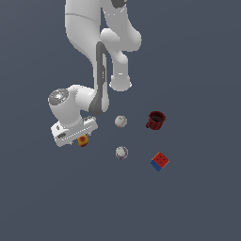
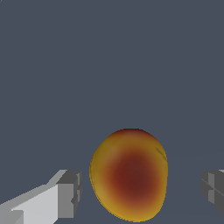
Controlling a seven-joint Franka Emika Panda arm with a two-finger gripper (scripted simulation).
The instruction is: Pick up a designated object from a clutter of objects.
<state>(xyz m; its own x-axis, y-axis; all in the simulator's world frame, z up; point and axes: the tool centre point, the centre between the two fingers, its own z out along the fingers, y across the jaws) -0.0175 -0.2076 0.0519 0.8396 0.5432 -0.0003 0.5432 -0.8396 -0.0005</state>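
Fruit point(image 2: 129, 175) sits between gripper point(image 2: 140, 192) fingers, jaws spread, gap visible both sides, no contact yet. In the exterior view it lies under the hand, toward that view's left, apart from white balls point(image 1: 121, 121), mug point(image 1: 156, 120), cube point(image 1: 160, 161). Table edges out of view. Risk: round body, so if you close off-centre it squirts out sideways. Centre first, close slow.

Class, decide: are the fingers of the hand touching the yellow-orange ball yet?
Apart. The wrist view shows the yellow-orange ball between the fingers of the hand, with bare floor visible on both sides.
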